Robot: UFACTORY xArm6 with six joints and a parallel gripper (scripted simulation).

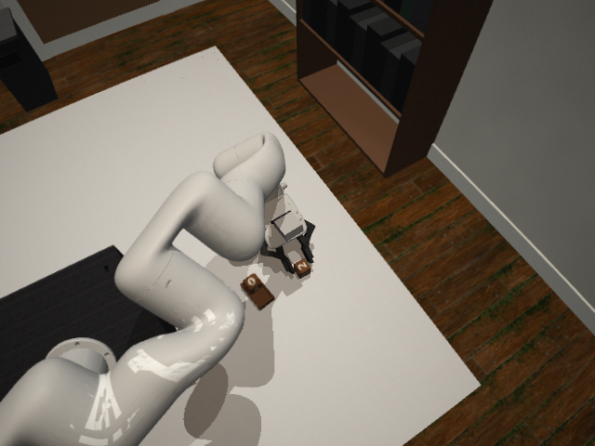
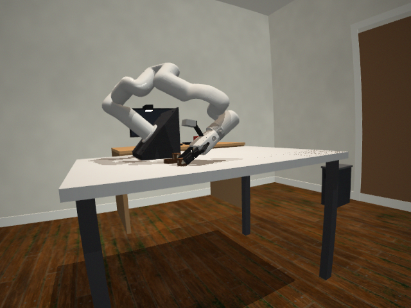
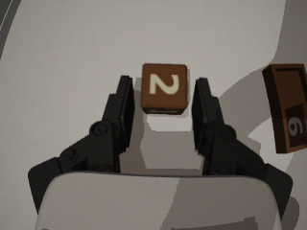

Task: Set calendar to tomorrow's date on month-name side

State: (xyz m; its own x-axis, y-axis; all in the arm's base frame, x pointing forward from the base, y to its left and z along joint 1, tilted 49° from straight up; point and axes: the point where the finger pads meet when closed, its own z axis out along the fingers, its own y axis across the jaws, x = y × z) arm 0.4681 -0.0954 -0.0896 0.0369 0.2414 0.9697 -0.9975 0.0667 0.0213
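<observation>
A furnished room in a home, of the study or home-office kind. I stand on a white table (image 2: 282,158) with dark legs, my landmark here. Beneath it runs a dark wood-plank floor (image 2: 199,265) with the table's shadow cast on it. Behind the table, plain grey walls (image 2: 66,66) meet white skirting boards (image 2: 33,217). Beyond its far side stands a wooden desk (image 2: 228,144) bearing a dark monitor (image 2: 139,122). Off one long edge of the table rises a dark brown bookcase (image 1: 442,72) filled with dark volumes (image 1: 384,52). Right of the table, a brown door (image 2: 384,109) sits in a pale frame.
</observation>
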